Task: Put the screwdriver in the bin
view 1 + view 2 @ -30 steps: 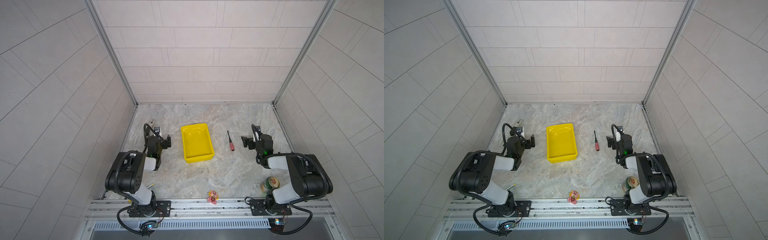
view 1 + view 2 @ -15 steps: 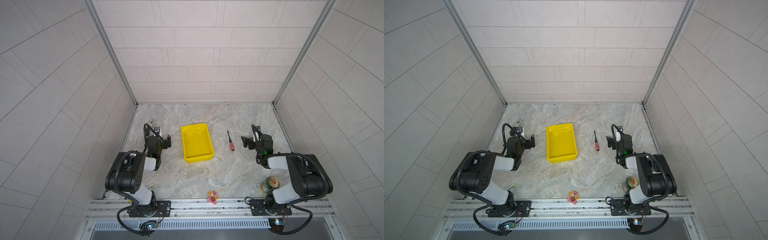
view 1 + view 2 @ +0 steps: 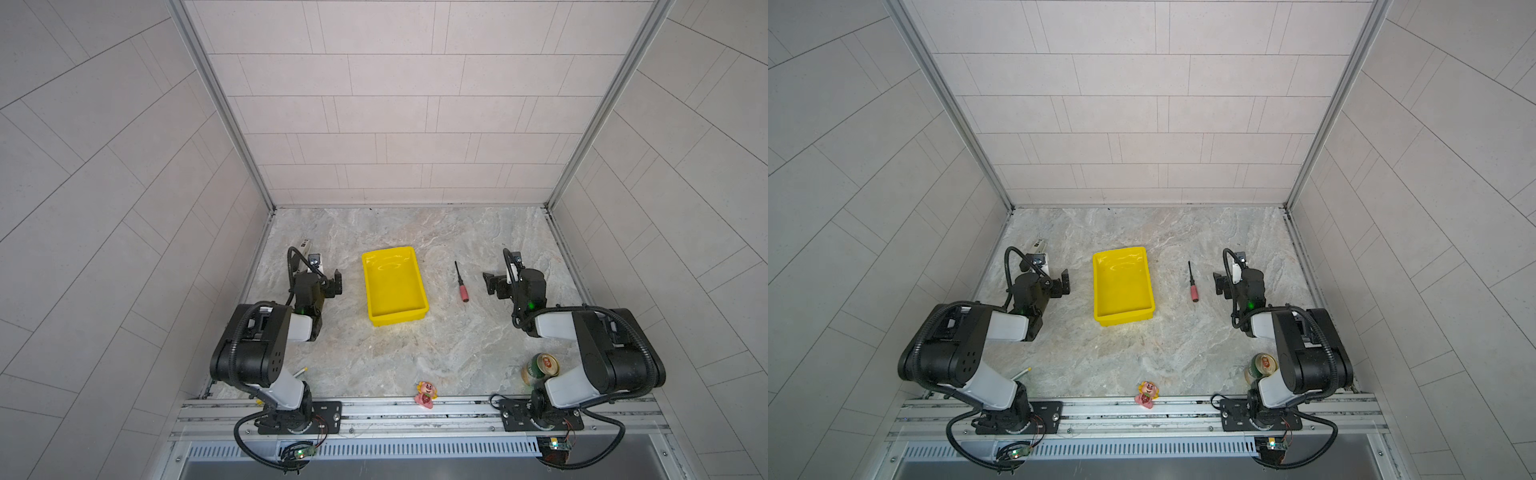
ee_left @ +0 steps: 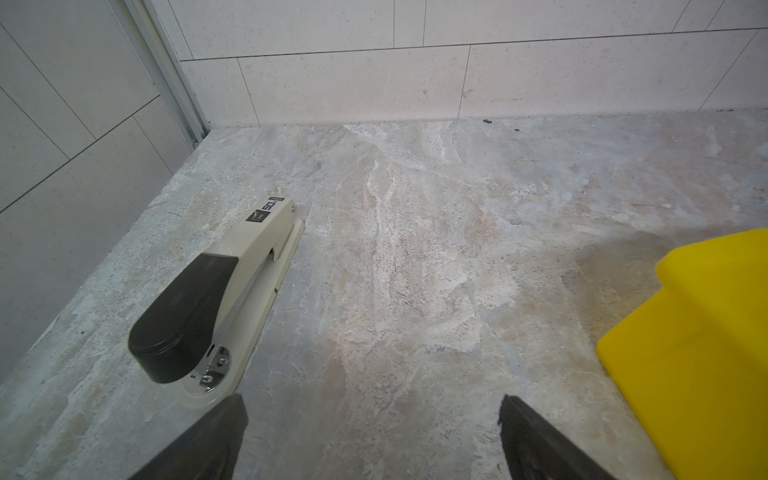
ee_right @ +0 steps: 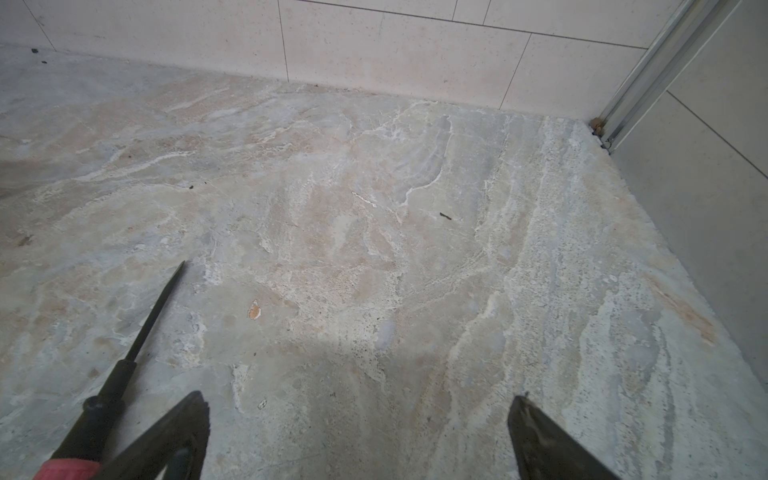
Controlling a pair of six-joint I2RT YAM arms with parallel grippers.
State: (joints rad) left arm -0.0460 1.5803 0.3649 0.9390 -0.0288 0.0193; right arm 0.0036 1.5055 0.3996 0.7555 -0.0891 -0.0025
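My right gripper [image 3: 491,284] released and empty right of centre, my left gripper [image 3: 335,282] likewise spread centre-left, screwdriver [image 3: 460,282] flat on the counter [image 3: 415,353] just left of my right gripper, apart from the bin [image 3: 398,318] at frame centre

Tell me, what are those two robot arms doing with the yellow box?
Nothing is being held right now. The screwdriver lies on the table, between the yellow bin and the right pincer, which is open close beside it. The bin has nothing in it, so the job is not yet done. The left pincer is open too, on the bin's other side, near a stapler.
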